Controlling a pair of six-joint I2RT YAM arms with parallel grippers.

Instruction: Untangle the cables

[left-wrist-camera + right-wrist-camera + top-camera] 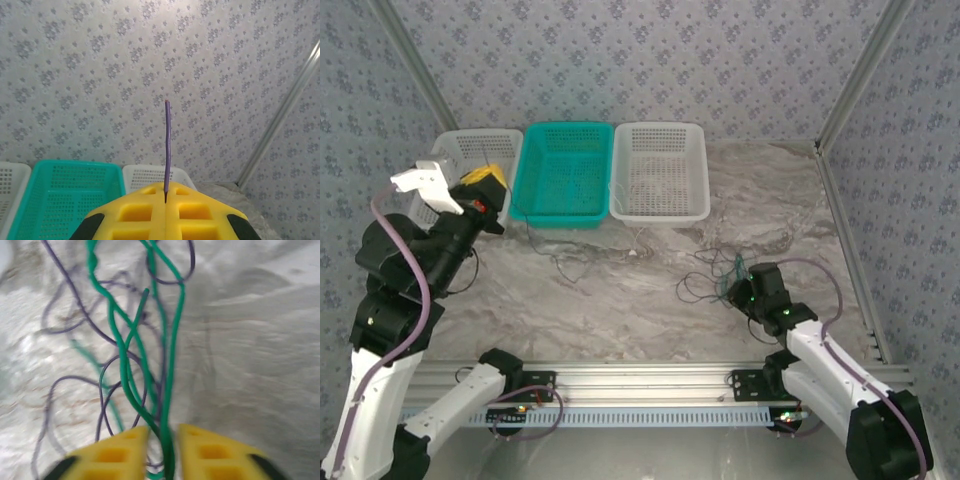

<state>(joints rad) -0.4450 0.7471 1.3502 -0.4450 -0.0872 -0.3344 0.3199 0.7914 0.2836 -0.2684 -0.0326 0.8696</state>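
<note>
A tangle of thin green and dark cables [712, 268] lies on the marble table right of centre. Up close, the green cables [131, 370] cross over dark purple-grey loops [102, 385]. My right gripper [738, 290] sits low at the tangle's near right edge. Its yellow fingers [115, 455] stand apart, so my right gripper [162, 440] is open with green strands running through the gap. My left gripper [485, 180] is raised at the far left, in front of the left white basket. Its jaws are shut on one thin purple-grey wire [167, 145] that sticks straight up from my left gripper [165, 192].
Three baskets line the back: a white one [498, 140] at the left, a teal one [563, 175], and another white one [660, 170]. More loose dark wire [565, 262] trails on the table in front of the teal basket. Patterned walls enclose the table.
</note>
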